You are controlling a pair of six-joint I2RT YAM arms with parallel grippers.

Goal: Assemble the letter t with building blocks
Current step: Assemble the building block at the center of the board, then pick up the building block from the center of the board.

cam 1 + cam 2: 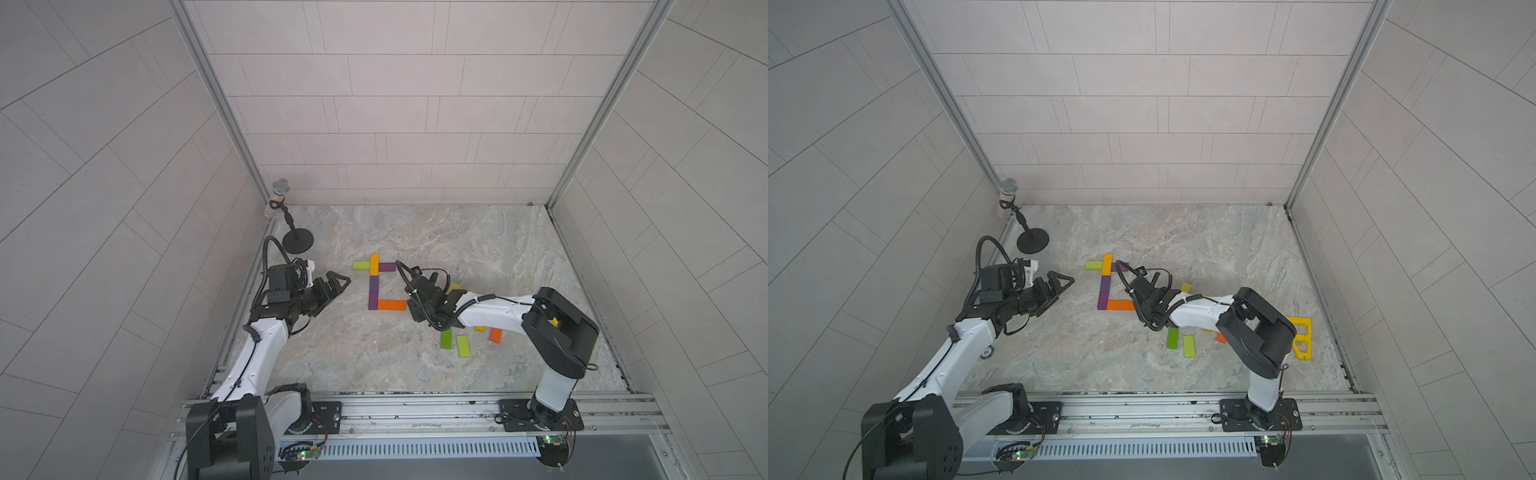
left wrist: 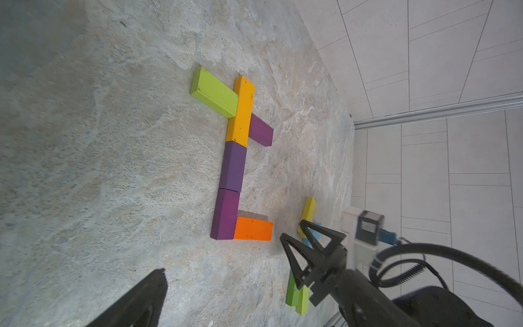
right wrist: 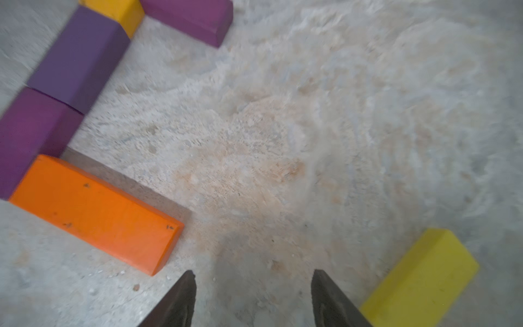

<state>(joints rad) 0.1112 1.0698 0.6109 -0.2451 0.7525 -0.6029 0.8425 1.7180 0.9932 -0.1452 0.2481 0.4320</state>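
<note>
Your right gripper (image 3: pixel 254 283) hangs over bare tabletop (image 3: pixel 311 127), jaws parted, nothing between them. The orange block (image 3: pixel 96 212) lies on one side and a loose yellow block (image 3: pixel 421 277) on the other.

The letter: a lime block (image 1: pixel 360 266) and a magenta block (image 1: pixel 387 267) flank the amber block (image 1: pixel 374 264). Two purple blocks (image 1: pixel 373 293) run below it, with the orange block jutting out at the foot (neighbours all touching).

Your left gripper (image 1: pixel 338 282) is spread wide, empty, apart from the letter. Spare blocks (image 1: pixel 463 346) lie by your right arm (image 1: pixel 498 307).
</note>
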